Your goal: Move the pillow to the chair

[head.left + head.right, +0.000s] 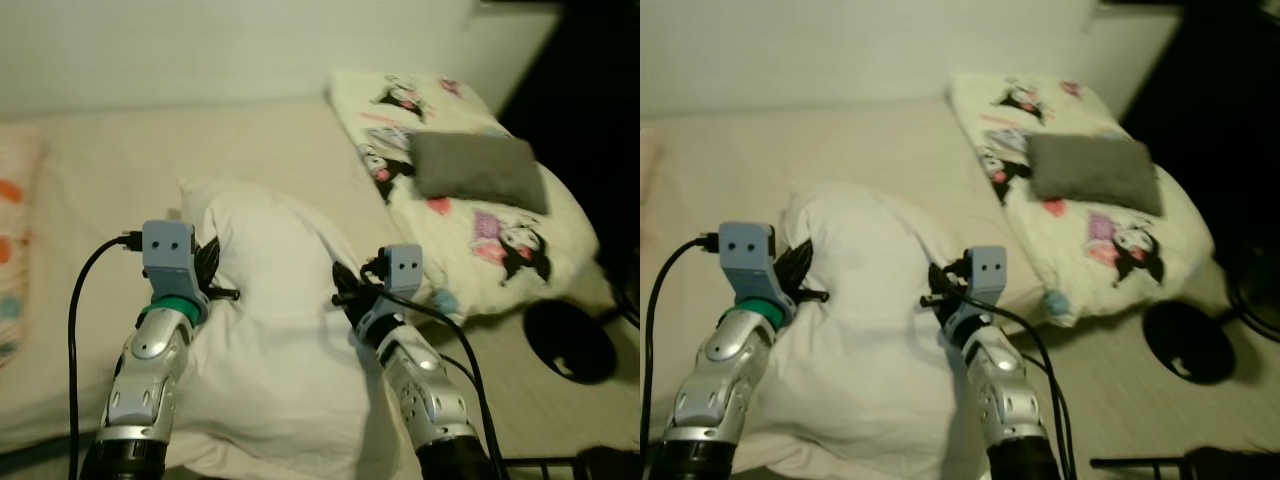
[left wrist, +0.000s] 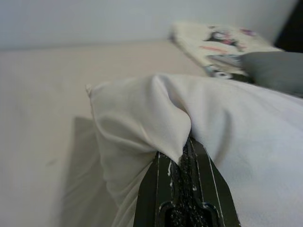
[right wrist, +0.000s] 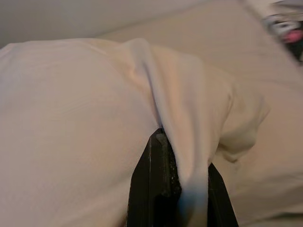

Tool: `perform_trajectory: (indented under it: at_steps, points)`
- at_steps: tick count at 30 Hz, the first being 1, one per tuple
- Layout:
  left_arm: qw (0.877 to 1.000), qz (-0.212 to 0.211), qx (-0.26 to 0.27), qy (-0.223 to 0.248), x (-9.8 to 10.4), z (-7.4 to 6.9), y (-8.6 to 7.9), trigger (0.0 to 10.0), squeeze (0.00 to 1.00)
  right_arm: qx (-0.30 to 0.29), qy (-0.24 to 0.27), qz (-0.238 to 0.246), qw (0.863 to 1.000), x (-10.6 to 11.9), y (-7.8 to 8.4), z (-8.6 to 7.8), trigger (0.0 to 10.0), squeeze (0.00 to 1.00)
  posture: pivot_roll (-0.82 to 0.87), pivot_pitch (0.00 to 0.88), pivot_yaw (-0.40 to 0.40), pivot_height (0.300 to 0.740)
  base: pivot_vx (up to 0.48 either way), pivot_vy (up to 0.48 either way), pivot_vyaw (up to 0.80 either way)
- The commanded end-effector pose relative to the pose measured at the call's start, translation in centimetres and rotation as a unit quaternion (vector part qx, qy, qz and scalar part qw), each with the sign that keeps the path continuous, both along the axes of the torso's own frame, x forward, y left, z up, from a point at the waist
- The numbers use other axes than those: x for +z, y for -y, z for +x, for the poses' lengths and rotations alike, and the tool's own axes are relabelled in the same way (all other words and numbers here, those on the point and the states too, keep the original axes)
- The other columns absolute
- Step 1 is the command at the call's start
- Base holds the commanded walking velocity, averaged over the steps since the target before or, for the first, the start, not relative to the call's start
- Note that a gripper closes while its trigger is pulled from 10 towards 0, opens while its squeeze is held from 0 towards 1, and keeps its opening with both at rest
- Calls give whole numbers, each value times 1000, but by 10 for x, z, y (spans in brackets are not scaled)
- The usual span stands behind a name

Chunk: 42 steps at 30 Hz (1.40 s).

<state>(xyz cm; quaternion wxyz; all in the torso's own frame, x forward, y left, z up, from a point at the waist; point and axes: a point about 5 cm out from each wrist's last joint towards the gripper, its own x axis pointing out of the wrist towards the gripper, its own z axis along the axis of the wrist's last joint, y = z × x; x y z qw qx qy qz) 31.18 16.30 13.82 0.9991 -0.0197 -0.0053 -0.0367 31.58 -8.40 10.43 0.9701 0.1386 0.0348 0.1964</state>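
Left hand (image 1: 212, 262) and right hand (image 1: 345, 285) each clench a fold of the white pillow (image 1: 270, 330), one on either side of it. That pillow is held up above the bed (image 1: 100, 180), near the cartoon-print pillow (image 1: 470, 220) bearing a grey cushion (image 1: 478, 168).

The white pillow (image 1: 265, 330) is soft, matt, creased cloth, pinched by matt black fingers (image 2: 182, 198), while the arms (image 1: 150, 370) gleam in smooth silver metal and the grey cushion (image 1: 478, 168) at upper right looks felt-like.
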Motion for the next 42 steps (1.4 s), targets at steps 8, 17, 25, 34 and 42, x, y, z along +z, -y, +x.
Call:
perform_trajectory:
  at_steps: [8,17,25,34,42]
  points:
    - [1000,-4,-2,28,9,2,9,10000,0,5,21,-9,1000,11,0,3,10000,0,56,61,-32,740,0,0,-800]
    - [998,-5,-4,57,23,6,10,10000,0,2,58,20,998,35,-4,9,10000,0,77,64,-25,740,0,0,-800]
    - [996,-10,-14,91,44,9,16,10000,0,0,83,40,996,53,-7,13,10000,0,103,65,-32,740,0,0,-800]
    - [989,-45,-34,140,74,8,24,10000,0,9,105,43,994,67,-9,14,10000,0,112,57,-45,740,0,0,-800]
    - [994,-33,-41,99,55,7,23,10000,0,-8,87,29,996,53,-3,11,10000,0,111,44,-26,740,0,0,-800]
